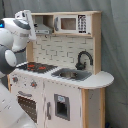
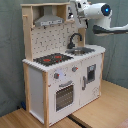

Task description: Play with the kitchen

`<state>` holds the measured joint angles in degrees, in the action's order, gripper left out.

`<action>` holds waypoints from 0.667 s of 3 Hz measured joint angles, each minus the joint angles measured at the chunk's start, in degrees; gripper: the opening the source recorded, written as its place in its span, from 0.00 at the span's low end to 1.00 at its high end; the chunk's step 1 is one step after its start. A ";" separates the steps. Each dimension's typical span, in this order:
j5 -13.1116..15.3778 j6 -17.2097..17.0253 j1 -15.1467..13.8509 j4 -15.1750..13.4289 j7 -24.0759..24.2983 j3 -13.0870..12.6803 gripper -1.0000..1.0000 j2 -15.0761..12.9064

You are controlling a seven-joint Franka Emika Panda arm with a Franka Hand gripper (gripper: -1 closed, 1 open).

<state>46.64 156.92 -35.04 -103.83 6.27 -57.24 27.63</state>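
- kitchen (image 1: 62, 75) (image 2: 62, 70) upright on wood floor (image 2: 100, 112), grey backdrop behind
- gripper (image 1: 34, 27) (image 2: 75, 11) up by hood (image 2: 49, 20), top shelf level
- cannot tell if claw open or closed

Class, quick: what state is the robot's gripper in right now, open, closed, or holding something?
Gripper: up beside the kitchen's top shelf; it is holding nothing, but whether it is open or closed cannot be told.
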 joint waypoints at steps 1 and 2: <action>0.00 0.00 0.00 -0.70 0.08 -0.58 1.00 1.61; 0.03 0.17 -0.04 -4.11 0.91 -2.80 1.00 6.42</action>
<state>46.67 157.09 -35.08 -107.94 7.18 -60.04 34.05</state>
